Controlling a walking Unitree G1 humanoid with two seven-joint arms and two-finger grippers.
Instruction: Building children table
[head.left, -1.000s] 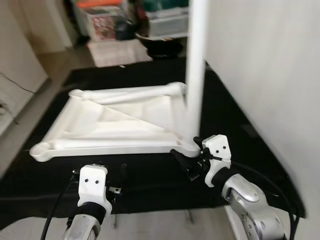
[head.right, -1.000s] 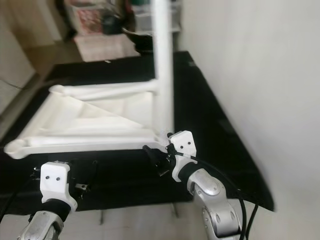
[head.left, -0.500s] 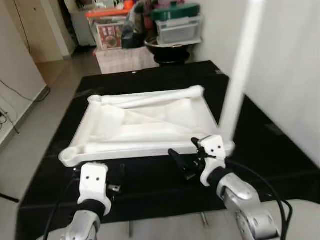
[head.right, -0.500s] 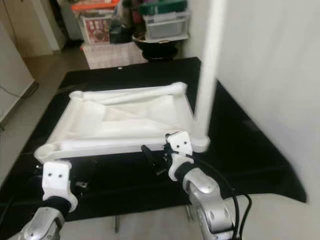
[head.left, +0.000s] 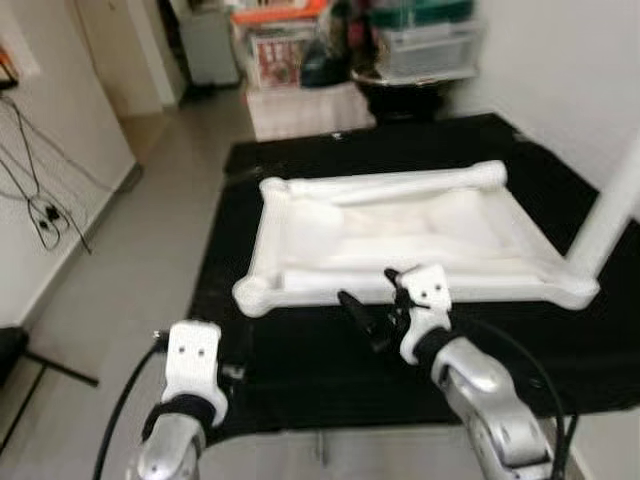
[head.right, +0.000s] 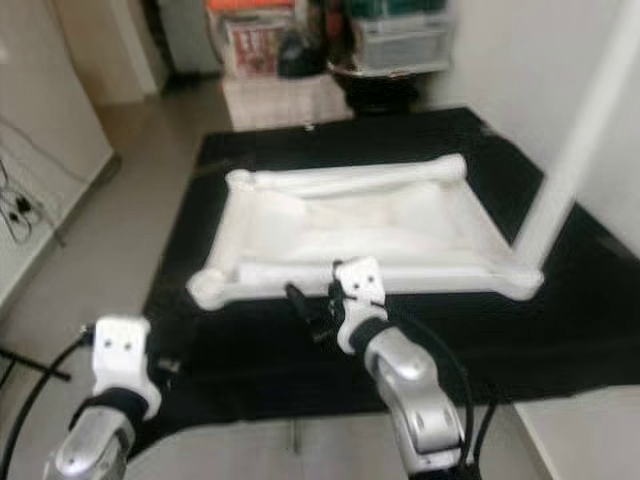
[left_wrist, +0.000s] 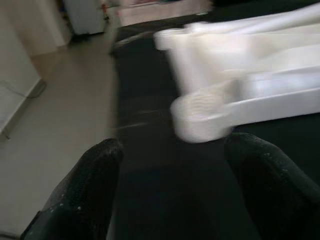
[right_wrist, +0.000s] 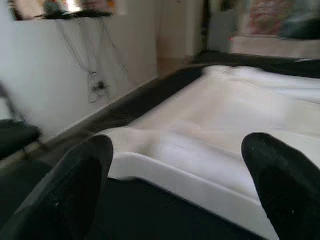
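The white children's table top (head.left: 400, 230) lies upside down on a black mat (head.left: 300, 340). One white leg (head.right: 580, 130) stands upright in its near right corner. At the near left corner the round socket (left_wrist: 200, 117) is bare. My right gripper (head.left: 365, 315) hovers open just in front of the middle of the near rail (right_wrist: 200, 175), holding nothing. My left gripper (left_wrist: 172, 150) is low at the mat's near left edge, open and empty, short of the bare corner socket.
Bare floor (head.left: 140, 250) runs along the left, with cables (head.left: 45, 210) by the left wall. Storage boxes and bins (head.left: 400, 40) stand behind the mat. A white wall (head.right: 520, 60) is close on the right.
The whole picture has slid right, so the camera has swung left. The table top and leg now sit further right, and my right gripper faces the near rail's middle instead of the leg corner.
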